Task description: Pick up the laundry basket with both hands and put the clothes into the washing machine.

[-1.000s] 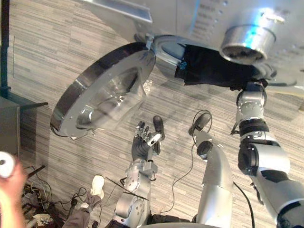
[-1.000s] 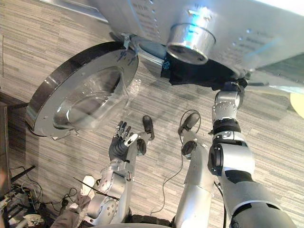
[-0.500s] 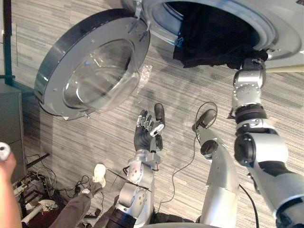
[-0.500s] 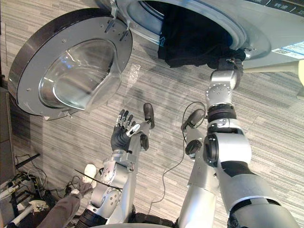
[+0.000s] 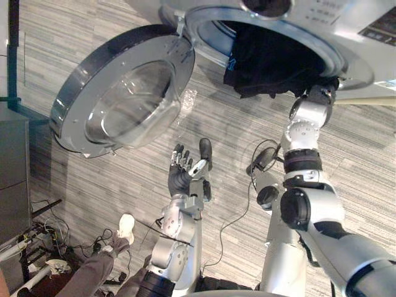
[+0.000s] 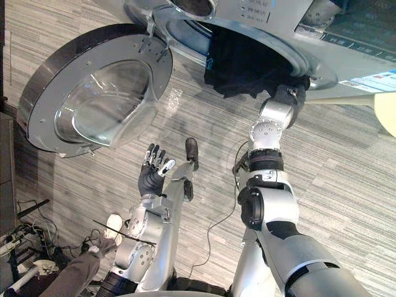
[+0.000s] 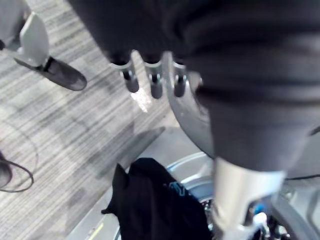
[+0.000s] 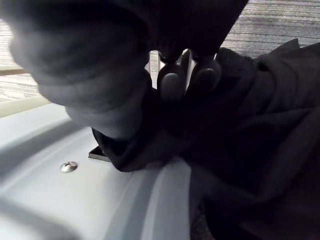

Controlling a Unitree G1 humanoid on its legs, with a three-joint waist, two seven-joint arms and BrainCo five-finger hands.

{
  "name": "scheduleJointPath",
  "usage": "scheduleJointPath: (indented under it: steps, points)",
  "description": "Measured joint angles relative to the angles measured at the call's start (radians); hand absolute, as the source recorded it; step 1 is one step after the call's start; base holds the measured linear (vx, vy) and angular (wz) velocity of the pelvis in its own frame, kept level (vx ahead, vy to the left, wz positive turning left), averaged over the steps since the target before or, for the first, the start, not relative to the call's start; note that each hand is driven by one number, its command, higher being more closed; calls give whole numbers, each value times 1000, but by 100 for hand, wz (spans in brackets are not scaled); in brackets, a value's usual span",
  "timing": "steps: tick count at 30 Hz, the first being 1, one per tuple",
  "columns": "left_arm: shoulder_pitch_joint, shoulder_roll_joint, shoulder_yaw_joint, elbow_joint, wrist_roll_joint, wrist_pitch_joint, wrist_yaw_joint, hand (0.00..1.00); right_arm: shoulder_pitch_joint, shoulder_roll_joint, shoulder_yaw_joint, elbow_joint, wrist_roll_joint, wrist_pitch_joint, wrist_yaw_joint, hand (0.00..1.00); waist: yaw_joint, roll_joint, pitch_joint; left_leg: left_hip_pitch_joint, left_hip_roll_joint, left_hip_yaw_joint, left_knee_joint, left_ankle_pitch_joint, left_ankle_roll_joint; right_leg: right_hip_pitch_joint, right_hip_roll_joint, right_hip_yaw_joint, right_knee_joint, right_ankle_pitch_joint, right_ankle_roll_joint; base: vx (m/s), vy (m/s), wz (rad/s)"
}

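Observation:
A black garment [image 5: 272, 65] hangs out over the lower rim of the washing machine's drum opening [image 5: 210, 40]. My right hand [image 5: 322, 93] is at the garment's right end on the rim. In the right wrist view its fingers [image 8: 172, 85] curl into the black cloth [image 8: 260, 125]. My left hand [image 5: 179, 176] floats open and palm up above the floor, well below the machine, holding nothing. The left wrist view looks past its straight fingers [image 7: 150, 82] to the garment [image 7: 155, 205].
The round glass door [image 5: 124, 99] stands swung wide open to the left of the drum. A person's leg and white shoe [image 5: 125, 228] are at lower left beside loose cables [image 5: 43, 247]. A dark cabinet [image 5: 12, 161] stands at the left edge.
The camera has moved, bringing the drum mouth into view. My right hand stays at the garment's right end. A person's hand at the left edge is gone from view.

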Motion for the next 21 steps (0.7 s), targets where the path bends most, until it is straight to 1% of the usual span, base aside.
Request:
scheduleJointPath:
  steps: [3, 5, 6, 8, 9, 10, 11, 14, 16, 21]
  points:
    - [0, -2, 24, 0, 0, 0, 2, 0, 14, 8, 3, -12, 0, -11, 0, 100, 0, 0, 0, 7, 0, 0, -3, 0, 0, 8, -1, -1, -3, 0, 0, 11, -36, 3]
    - [0, -3, 35, 2, 0, 0, 1, 0, 52, 31, 23, -57, -4, -12, 0, 100, 0, -5, -2, 15, 0, 0, -5, -1, 0, 13, -1, 0, -4, 0, 0, 6, -34, -1]
    - [-1, -3, 43, 11, 0, 0, 2, 0, 91, 54, 77, -79, -29, -8, 4, 100, 0, -18, -9, 18, 0, 3, -6, -1, 1, 14, 0, 3, -5, 0, 1, -2, -37, -6]
    - [-9, -2, 42, 42, 1, 1, 1, 0, 124, 95, 169, -111, -83, 27, 23, 100, 0, -43, -23, 16, 0, 2, -7, -4, 4, 15, 7, 3, -18, -5, 8, -14, -45, -3]
    - [-9, -2, 34, 54, 1, 3, 2, 0, 122, 121, 215, -121, -119, 48, 49, 100, 1, -54, -34, 10, 2, -6, -6, -4, 3, 19, 17, -2, -35, -4, 7, -20, -35, 4]
    - [-9, -1, 32, 61, 1, 6, 2, 0, 123, 131, 234, -123, -134, 55, 57, 100, 2, -58, -45, 3, 3, -7, -6, -4, 3, 19, 19, -8, -39, -4, 7, -15, -29, 15]
    - [-9, -1, 30, 69, 1, 8, 2, 0, 123, 156, 250, -123, -164, 72, 73, 100, 5, -68, -59, -3, 3, -14, -8, -4, 2, 20, 19, -18, -42, -4, 7, -4, -19, 17]
    - [-8, -1, 35, 90, 2, 8, 5, 0, 141, 208, 272, -123, -214, 102, 89, 100, 9, -94, -73, -3, 2, -17, -4, -8, 7, 27, 13, -23, -38, -11, 19, 23, -22, 13]
    - [-6, -2, 43, 96, 2, 8, 14, 0, 156, 209, 298, -121, -228, 114, 89, 100, 9, -95, -73, -6, -3, -17, 9, -17, 15, 29, 2, -23, -32, -11, 19, 46, 2, 6]
    - [-6, -3, 56, 96, 17, 8, 22, 0, 163, 209, 300, -121, -229, 125, 92, 100, 5, -98, -74, -15, -15, -16, 42, -40, 24, 29, -18, -22, -13, -11, 22, 45, 18, 1]
